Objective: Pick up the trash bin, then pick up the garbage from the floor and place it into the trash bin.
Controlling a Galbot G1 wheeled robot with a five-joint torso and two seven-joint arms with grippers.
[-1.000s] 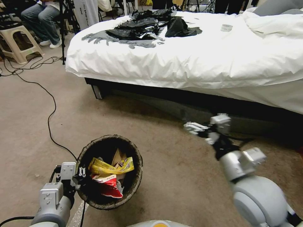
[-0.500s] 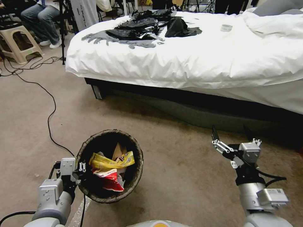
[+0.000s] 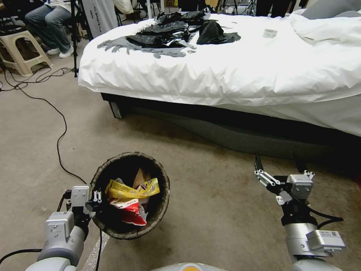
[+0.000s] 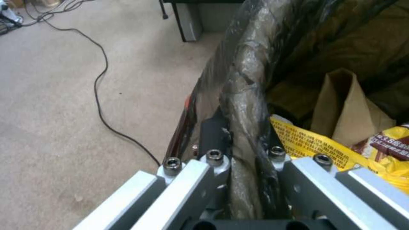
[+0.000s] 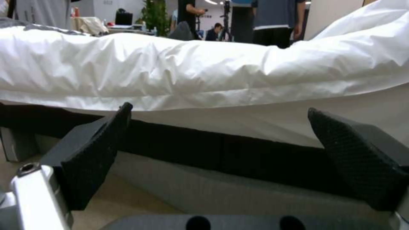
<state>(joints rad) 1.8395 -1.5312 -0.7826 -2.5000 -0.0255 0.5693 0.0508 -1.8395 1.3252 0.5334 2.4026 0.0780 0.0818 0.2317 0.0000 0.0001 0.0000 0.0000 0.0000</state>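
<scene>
Your left gripper (image 3: 98, 198) is clamped on the rim of the one round, dark-lined trash bin (image 3: 158, 210), which holds one yellow wrapper (image 3: 129, 192), one red packet (image 3: 132, 215) and one brown paper (image 3: 140, 177). Your right gripper (image 3: 279, 163) hangs empty near the white bed (image 3: 225, 71), fingers spread.

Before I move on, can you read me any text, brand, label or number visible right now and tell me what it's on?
"3.8": on the brown-and-yellow snack wrapper inside the trash bin; the characters after it are unreadable.
Rows of small red print on the yellow packet: too small to read.
Sticker on the right forearm: blurred.
White banner behind the bed: print illegible.
</scene>
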